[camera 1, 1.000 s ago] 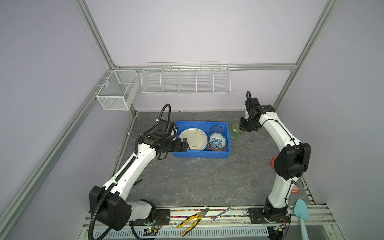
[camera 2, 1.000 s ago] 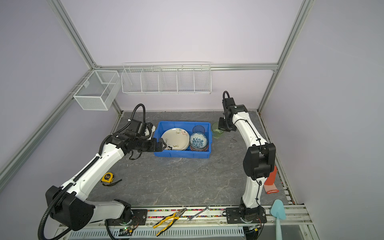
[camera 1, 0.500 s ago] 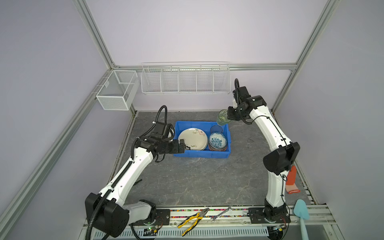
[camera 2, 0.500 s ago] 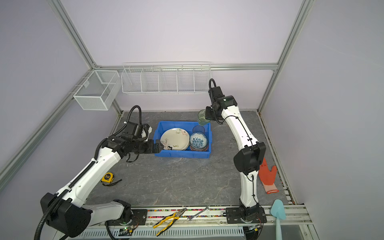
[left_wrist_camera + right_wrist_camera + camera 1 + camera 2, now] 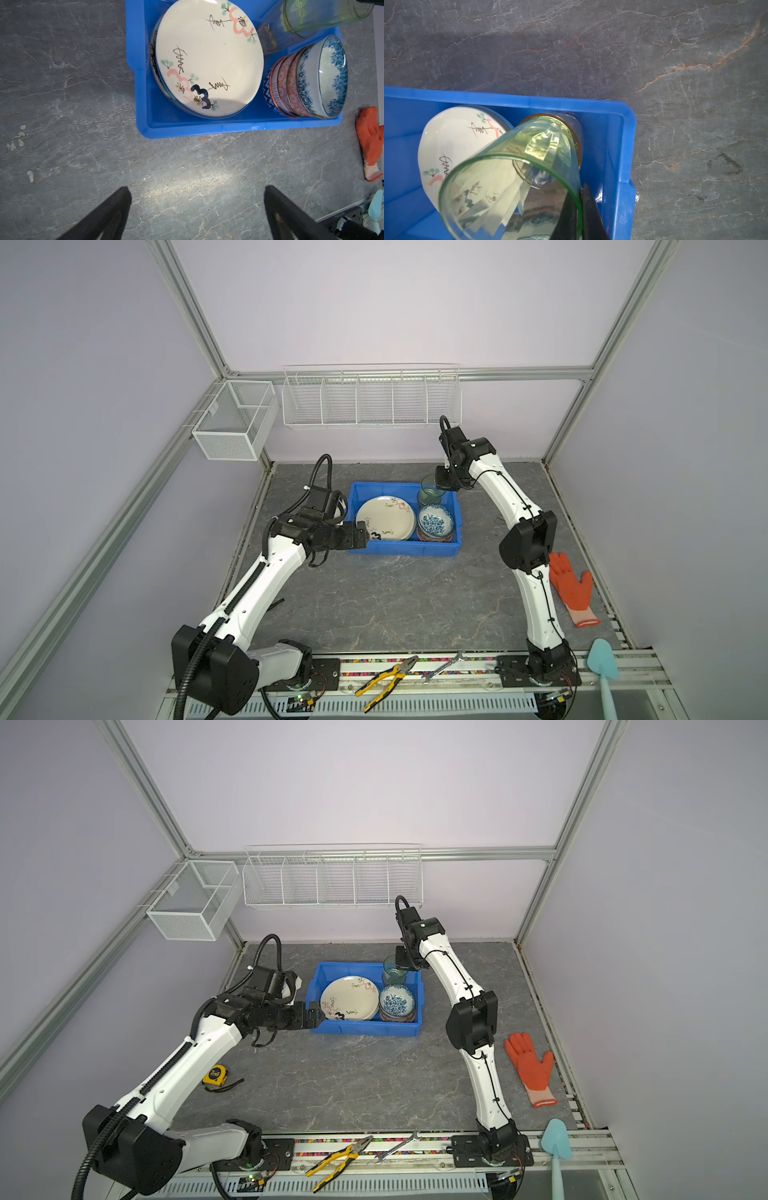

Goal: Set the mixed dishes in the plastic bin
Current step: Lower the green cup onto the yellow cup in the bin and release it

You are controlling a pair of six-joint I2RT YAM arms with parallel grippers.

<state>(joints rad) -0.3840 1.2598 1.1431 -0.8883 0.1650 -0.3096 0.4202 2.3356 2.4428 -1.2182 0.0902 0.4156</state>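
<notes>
Fingers of the right gripper (image 5: 580,192) pinch the rim of the green glass (image 5: 512,176), its base pointing down over the amber-rimmed glass (image 5: 575,128) standing in the far right corner of the blue bin (image 5: 623,145); the left gripper (image 5: 196,190) gapes empty beside the bin.

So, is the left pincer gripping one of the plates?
No, the left pincer is spread wide open and empty, short of the plates in the blue bin.

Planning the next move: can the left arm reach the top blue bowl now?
Probably yes: the left claw is open and empty beside the plastic bin and the blue bowl lies uncovered; the right claw holds the green glass behind it.
</notes>
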